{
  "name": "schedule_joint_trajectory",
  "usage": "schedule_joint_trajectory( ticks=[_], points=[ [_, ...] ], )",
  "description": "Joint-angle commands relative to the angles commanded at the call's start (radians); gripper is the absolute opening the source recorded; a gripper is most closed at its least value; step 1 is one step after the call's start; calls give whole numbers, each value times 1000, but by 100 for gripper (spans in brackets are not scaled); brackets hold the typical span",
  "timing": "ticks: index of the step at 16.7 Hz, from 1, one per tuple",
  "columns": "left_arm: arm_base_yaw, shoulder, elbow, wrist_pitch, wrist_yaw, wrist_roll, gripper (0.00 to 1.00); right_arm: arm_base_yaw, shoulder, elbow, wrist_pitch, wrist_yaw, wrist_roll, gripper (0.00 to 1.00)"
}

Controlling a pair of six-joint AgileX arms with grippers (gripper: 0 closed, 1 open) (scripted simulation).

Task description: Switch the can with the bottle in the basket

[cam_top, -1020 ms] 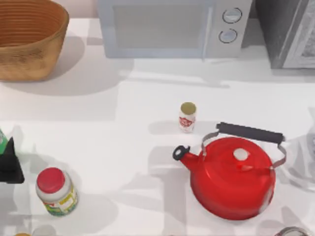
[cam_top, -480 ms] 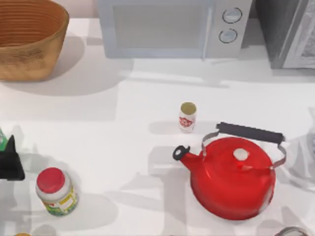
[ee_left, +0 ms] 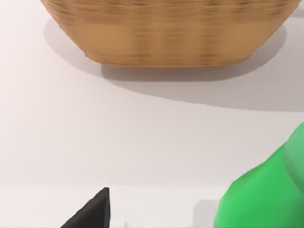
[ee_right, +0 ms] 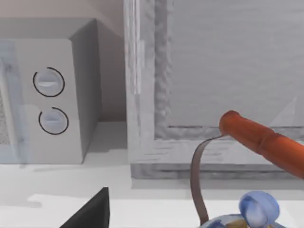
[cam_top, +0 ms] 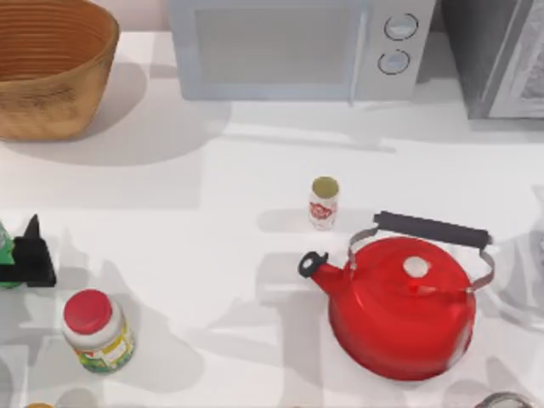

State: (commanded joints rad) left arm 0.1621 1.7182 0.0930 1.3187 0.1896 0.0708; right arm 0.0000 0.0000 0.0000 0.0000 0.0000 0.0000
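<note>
The small white can [cam_top: 324, 202] with red markings stands upright at the table's middle, just behind the red kettle. The wicker basket [cam_top: 53, 72] sits at the far left corner; the left wrist view looks at the basket's ribbed side [ee_left: 166, 33]. The green bottle [cam_top: 5, 265] shows at the table's left edge, close up in the left wrist view [ee_left: 268, 190]. My left gripper [cam_top: 30, 257] hovers right beside the bottle, open, with one black finger [ee_left: 92, 214] in sight. My right gripper is parked at the right, one finger [ee_right: 92, 213] showing, facing the appliances.
A red kettle [cam_top: 404, 306] with a black handle fills the front right. A red-lidded jar [cam_top: 96, 330] stands front left, near my left gripper. A microwave [cam_top: 297, 47] and a grey appliance [cam_top: 501, 55] line the back. An orange-handled pot [ee_right: 266, 142] sits by my right gripper.
My left gripper has shifted right and toward the back, right beside the bottle, which stays at the left edge. Can, kettle and jar have not moved.
</note>
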Motion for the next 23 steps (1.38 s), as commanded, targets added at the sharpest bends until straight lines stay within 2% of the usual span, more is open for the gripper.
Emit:
schedule_joint_trajectory(
  ticks=[5,11,23],
  points=[
    [-9,124,22,101,-8,-3,100,0,0,0,0,0,0,100],
    [-8,138,22,115,-7,-2,100,0,0,0,0,0,0,100],
    [-8,138,22,115,-7,-2,10,0,0,0,0,0,0,100]
  ],
)
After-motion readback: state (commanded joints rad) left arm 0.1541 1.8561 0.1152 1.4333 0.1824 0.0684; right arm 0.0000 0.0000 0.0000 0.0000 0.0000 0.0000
